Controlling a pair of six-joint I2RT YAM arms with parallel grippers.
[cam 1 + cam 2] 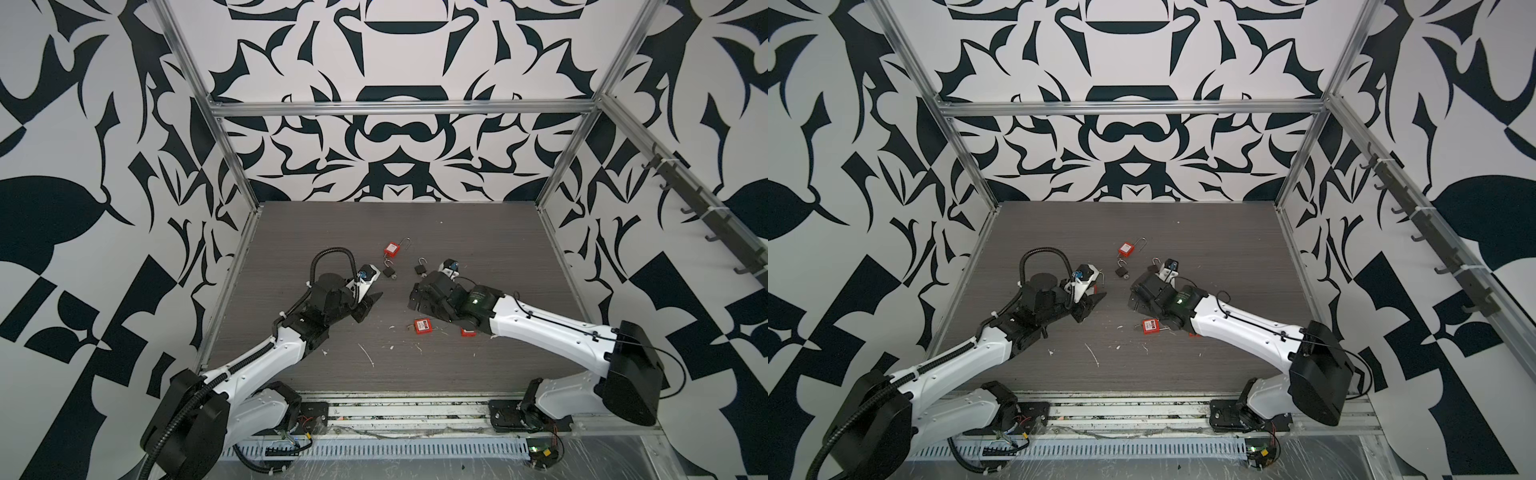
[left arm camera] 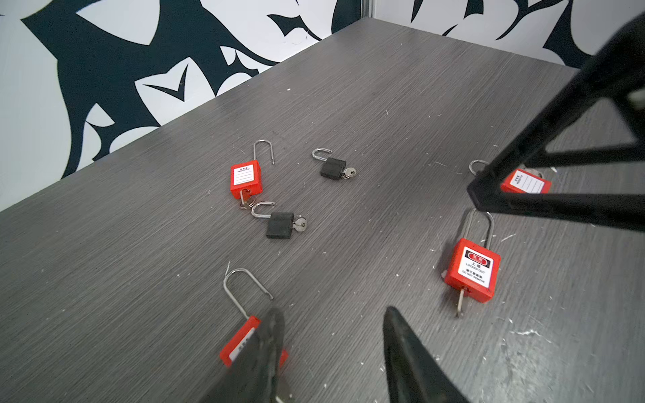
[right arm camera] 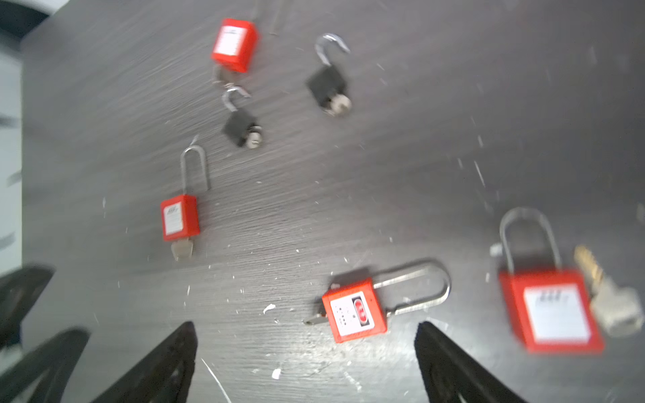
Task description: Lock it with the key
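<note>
— Which step is this?

— Between grips, I'd judge. The right gripper (image 3: 304, 326) hangs over the table (image 3: 384, 174), fingers spread wide, holding nothing. Just ahead of them lies the labelled red padlock (image 3: 354, 310). It looks clicked shut, with its key (image 3: 314, 319) sticking out of the base.

— And the other arm?

— The left gripper (image 2: 332, 312) is about half spread, the gap empty. One finger (image 2: 268, 342) sits beside or over the open red padlock (image 2: 241, 340), whose shackle (image 2: 241, 269) stands free at one end. I cannot tell whether they touch.

— So what comes next?

— Likely that open one, or the nearer black padlock (image 2: 279, 226) or the farther black padlock (image 2: 333, 169) beyond it, both open with keys in. It calls for one gripper pinning the body while the shackle is pressed home. Then it needs a narrow, square pinch on the small flat key head to turn it.
</note>
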